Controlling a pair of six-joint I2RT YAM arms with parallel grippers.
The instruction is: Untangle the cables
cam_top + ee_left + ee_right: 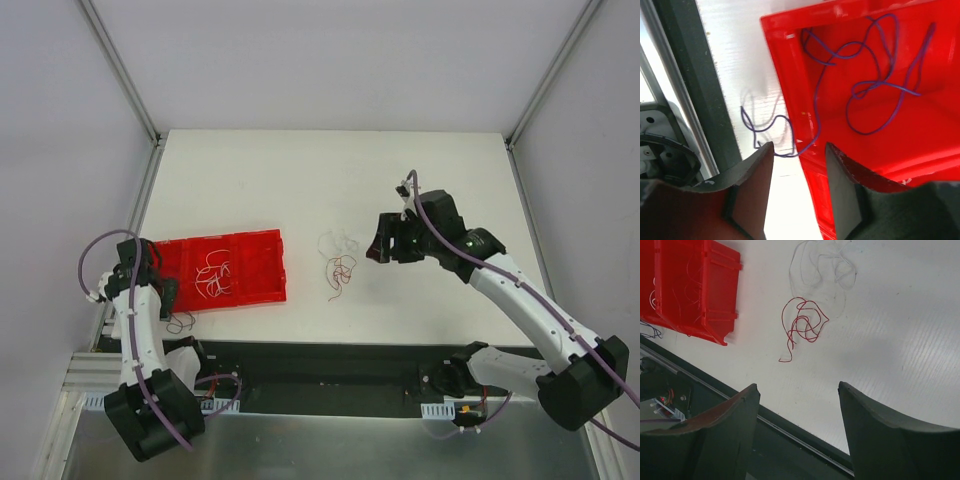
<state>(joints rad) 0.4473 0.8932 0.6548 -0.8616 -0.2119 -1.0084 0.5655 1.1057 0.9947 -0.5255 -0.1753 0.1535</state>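
Left claw [800,150] released, right claw [797,387] released, red bin [255,250] holding loose cables [212,278], tangle [340,268] beside it

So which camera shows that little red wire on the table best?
The right wrist view: the red wire lies large and unobstructed. The top view shows it tiny; the left wrist view misses it.

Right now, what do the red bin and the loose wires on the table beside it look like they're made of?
Red bin: looks like moulded plastic, glossy, with bright highlights on its ribbed walls.
Red wire tangle: probably plastic-insulated wire, smooth, holding springy loops.
Whitish wires: likely the same kind, pale or translucent; too thin to tell more.
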